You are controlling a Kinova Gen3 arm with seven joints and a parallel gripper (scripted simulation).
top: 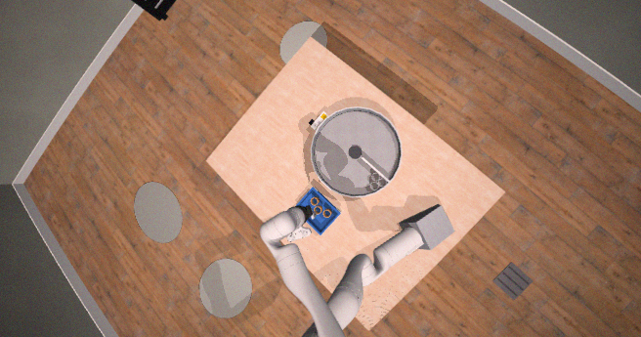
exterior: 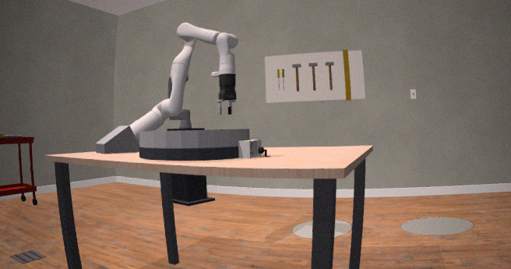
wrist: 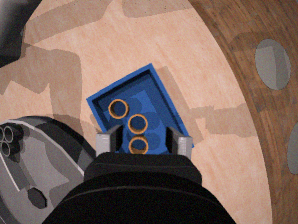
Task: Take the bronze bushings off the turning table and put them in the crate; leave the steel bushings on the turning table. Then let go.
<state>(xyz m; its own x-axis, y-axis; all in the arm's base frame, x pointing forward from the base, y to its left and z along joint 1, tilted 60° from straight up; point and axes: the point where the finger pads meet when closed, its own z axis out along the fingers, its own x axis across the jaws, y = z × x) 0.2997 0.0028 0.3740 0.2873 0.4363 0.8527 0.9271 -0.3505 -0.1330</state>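
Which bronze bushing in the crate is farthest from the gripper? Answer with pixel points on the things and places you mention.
The bronze bushing (top: 326, 209) (wrist: 110, 108) uppermost in the wrist view; the other two lie nearer the gripper (top: 313, 214) (exterior: 224, 110) (wrist: 144, 135).

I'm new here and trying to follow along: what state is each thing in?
Pincer: open, above the crate.
Crate: upright, open-topped, holding bushings.
Bronze bushings: three, in the crate.
Steel bushings: on the turning table.

Pale board (exterior: 321, 94) on wall beyond pincer (top: 313, 214) (exterior: 224, 112) (wrist: 144, 135): three hammers (exterior: 314, 78), two screwdrivers (exterior: 283, 74), yellow strip (exterior: 347, 76). Wall switch (exterior: 413, 93) farther along. Red cart (exterior: 15, 140) well apart from pincer. Lower than pincer: wooden bench (top: 264, 137) (exterior: 304, 161) (wrist: 225, 150), pale floor discs (top: 158, 212) (exterior: 437, 226) (wrist: 272, 65), grey slatted floor panel (top: 513, 280) (exterior: 28, 256).
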